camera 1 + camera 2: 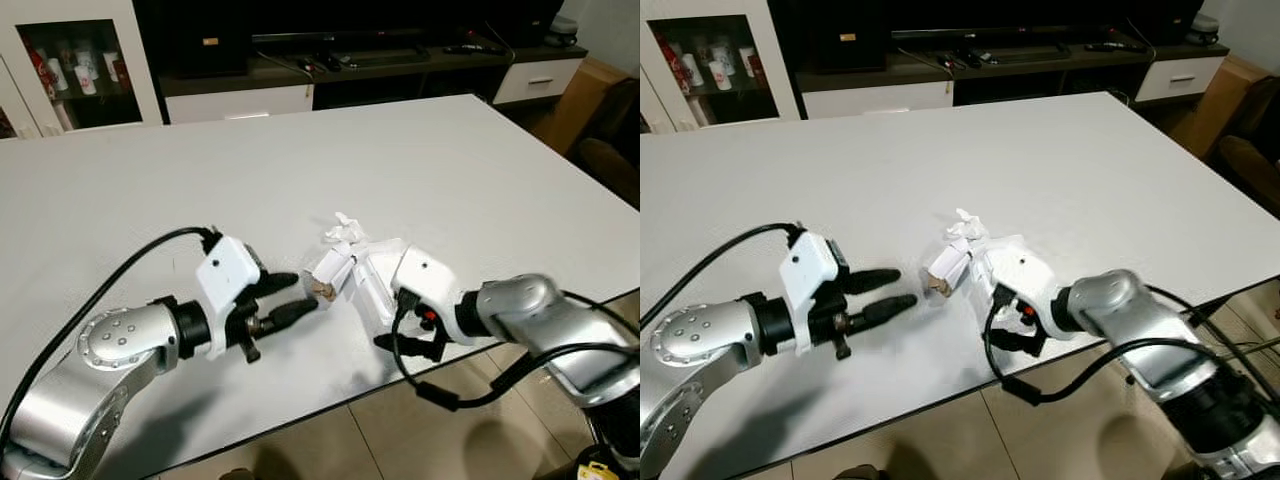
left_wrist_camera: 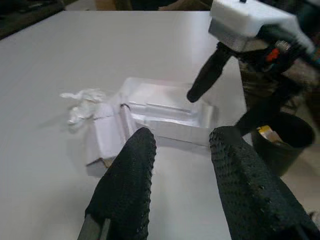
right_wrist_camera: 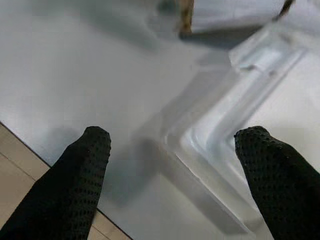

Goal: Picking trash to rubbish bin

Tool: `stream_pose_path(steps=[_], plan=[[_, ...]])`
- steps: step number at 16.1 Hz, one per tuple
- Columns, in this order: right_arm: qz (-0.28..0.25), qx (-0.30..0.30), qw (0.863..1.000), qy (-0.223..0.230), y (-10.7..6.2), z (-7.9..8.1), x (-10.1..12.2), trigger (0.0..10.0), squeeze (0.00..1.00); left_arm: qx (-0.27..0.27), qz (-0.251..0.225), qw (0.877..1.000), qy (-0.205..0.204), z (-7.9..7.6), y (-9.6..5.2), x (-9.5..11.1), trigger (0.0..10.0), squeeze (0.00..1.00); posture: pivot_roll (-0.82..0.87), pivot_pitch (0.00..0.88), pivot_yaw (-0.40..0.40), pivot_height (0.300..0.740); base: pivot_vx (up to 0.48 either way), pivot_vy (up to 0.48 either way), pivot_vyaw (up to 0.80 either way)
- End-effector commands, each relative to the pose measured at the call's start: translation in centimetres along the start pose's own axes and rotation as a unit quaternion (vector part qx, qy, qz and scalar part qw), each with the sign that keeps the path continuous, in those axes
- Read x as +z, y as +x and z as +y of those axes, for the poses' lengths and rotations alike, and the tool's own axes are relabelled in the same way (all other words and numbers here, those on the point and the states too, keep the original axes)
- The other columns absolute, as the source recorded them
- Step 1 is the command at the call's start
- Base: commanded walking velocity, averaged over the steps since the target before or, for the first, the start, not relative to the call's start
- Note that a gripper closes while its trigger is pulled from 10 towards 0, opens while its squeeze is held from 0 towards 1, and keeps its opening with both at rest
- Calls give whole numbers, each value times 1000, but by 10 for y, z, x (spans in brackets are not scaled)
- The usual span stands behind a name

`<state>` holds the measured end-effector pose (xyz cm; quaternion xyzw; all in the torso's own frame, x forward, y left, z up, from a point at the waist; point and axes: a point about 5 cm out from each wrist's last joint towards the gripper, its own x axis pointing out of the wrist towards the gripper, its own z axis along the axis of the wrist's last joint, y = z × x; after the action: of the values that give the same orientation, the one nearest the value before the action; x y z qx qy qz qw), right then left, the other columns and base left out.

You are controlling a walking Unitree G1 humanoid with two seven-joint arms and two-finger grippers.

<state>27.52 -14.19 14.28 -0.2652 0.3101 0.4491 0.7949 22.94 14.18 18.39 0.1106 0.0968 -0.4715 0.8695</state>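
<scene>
The trash lies together near the table's front edge: a clear plastic tray (image 1: 375, 282), a small white cardboard box (image 1: 333, 271) against its left side, and a crumpled white tissue (image 1: 343, 232) just behind. My left gripper (image 1: 303, 292) is open, its fingertips a short way left of the box and pointing at it. My right gripper (image 3: 172, 134) is open and straddles a corner of the plastic tray (image 3: 225, 130) from the right. Both right fingers hover clear of the tray. Nothing is held.
The white table (image 1: 300, 170) stretches far back and to both sides. Its front edge runs just below the grippers. A black bin (image 2: 287, 132) stands on the floor past the table edge, beneath the right arm. A dark TV cabinet (image 1: 330, 60) lines the back wall.
</scene>
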Motion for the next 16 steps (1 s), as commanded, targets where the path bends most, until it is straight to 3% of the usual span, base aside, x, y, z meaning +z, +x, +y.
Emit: stream_pose_path(steps=[1,4,5,6,7,16], plan=[[5,-16,1000,-13,-2,-5,2,10000,0,-18,1,1000,2,-5,0,2,10000,0,6,34,-83,740,0,0,0],[9,3,1000,-4,4,0,-1,10000,0,-21,6,1000,-1,-6,-1,1,10000,0,7,35,-79,740,0,0,0],[8,14,1000,10,9,3,-5,6706,0,-22,8,1000,0,-5,-1,1,10000,0,7,35,-78,740,0,0,0],[5,18,1000,17,13,4,-7,2235,0,-21,9,1000,1,-5,-1,1,10000,0,8,35,-78,740,0,0,0],[5,22,999,23,17,5,-10,0,0,-20,9,1000,2,-4,-1,1,10000,0,9,35,-77,740,0,0,0],[3,14,999,40,34,7,-22,0,0,-22,12,1000,8,-3,-2,1,10000,0,11,36,-64,740,0,0,0]])
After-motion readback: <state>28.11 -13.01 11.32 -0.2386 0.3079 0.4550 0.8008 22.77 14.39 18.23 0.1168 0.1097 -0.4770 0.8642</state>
